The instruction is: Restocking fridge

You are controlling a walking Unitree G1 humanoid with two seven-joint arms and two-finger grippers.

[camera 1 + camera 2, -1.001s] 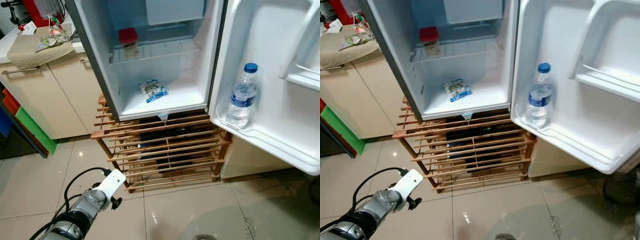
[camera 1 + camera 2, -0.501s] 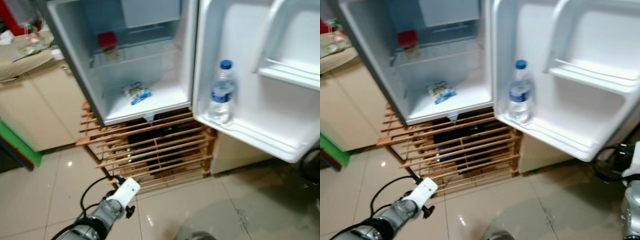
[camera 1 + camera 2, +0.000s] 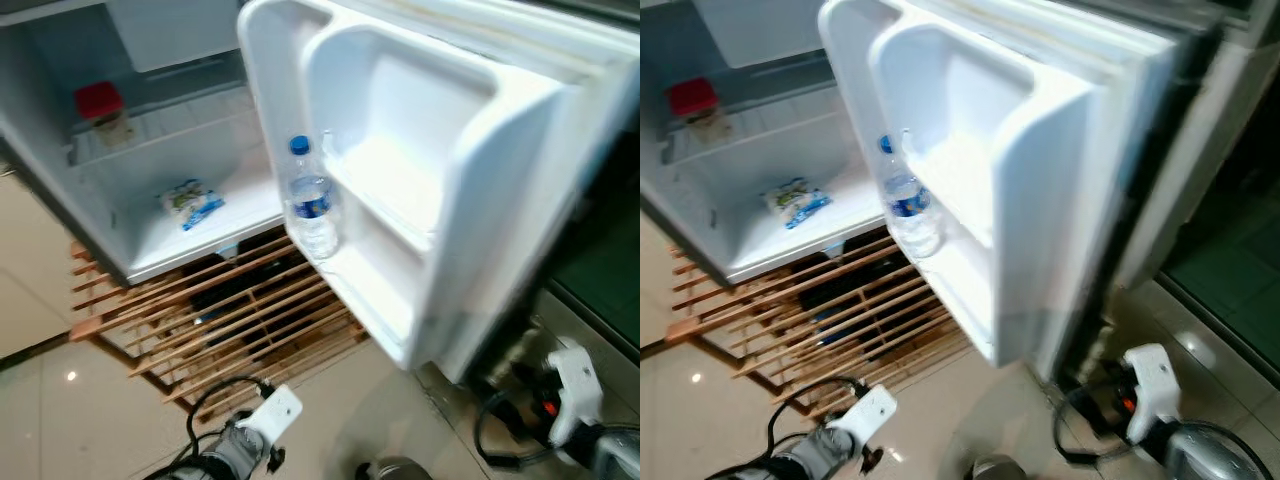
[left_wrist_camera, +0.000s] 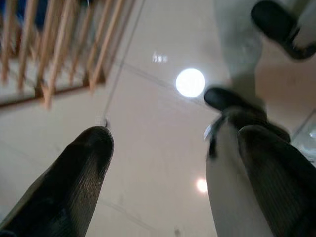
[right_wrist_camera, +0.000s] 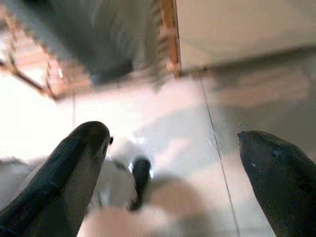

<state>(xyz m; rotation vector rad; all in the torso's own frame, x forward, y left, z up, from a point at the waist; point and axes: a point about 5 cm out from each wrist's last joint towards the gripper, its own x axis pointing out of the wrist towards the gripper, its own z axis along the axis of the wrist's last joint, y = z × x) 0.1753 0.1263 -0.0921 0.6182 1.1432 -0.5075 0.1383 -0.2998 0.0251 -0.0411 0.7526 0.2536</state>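
The small fridge (image 3: 245, 212) stands open on a wooden slatted rack (image 3: 230, 310). Inside, a red-lidded jar (image 3: 103, 110) sits on the wire shelf and a blue-and-white packet (image 3: 192, 203) lies on the fridge floor. A water bottle (image 3: 312, 205) with a blue cap stands upright in the lower pocket of the white door (image 3: 430, 170). Both arms hang low over the tiled floor, the left arm (image 3: 250, 430) before the rack and the right arm (image 3: 570, 390) beyond the door's edge. My left gripper (image 4: 173, 143) and right gripper (image 5: 173, 136) are open and hold nothing.
The open door juts toward me and stands between the two arms. A dark, greenish surface (image 3: 600, 260) lies behind the door at the right. Glossy beige floor tiles (image 3: 40, 420) spread in front of the rack. A robot foot (image 4: 276, 19) rests on the tiles.
The whole picture has swung: the camera turned right, so the fridge sits further left; the door itself has swung partly closed. The right arm has come into view.
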